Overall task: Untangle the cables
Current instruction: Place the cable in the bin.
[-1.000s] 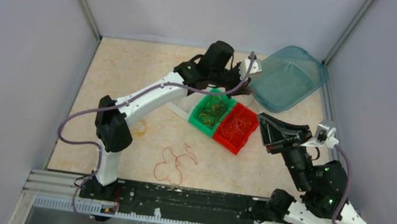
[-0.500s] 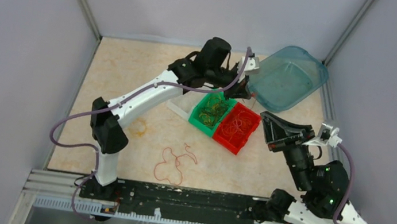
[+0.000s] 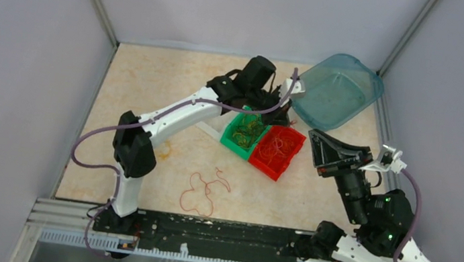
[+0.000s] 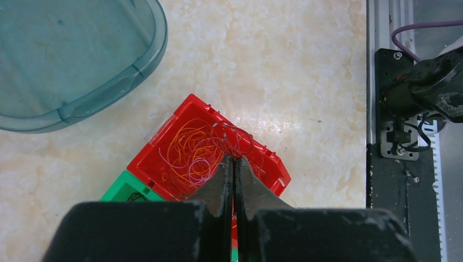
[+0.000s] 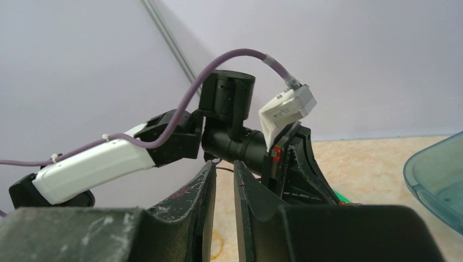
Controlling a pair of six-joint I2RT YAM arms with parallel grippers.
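Observation:
My left gripper (image 4: pixel 235 159) is shut, and a thin dark red-brown cable (image 4: pixel 238 140) is pinched at its tips, its loops hanging over the red bin (image 4: pixel 158 134). From above, the left gripper (image 3: pixel 277 112) hovers over the red bin (image 3: pixel 266 170) and the green bin (image 3: pixel 230 143). More cables (image 3: pixel 205 191), thin red and orange loops, lie tangled on the table near the front. My right gripper (image 3: pixel 315 139) hangs right of the bins. In its wrist view the right gripper (image 5: pixel 224 164) stands open by a narrow gap with nothing in it.
The red bin holds orange and pink loops (image 4: pixel 188 155); the green bin holds dark and yellow loops (image 3: pixel 248 128). A teal tub (image 3: pixel 337 91) stands at the back right. A white bin (image 3: pixel 209 129) lies beside the green bin. One orange loop (image 3: pixel 163 151) lies left of it.
The left gripper has shifted a little down toward the red bin, still shut. The right arm has drifted slightly to the right.

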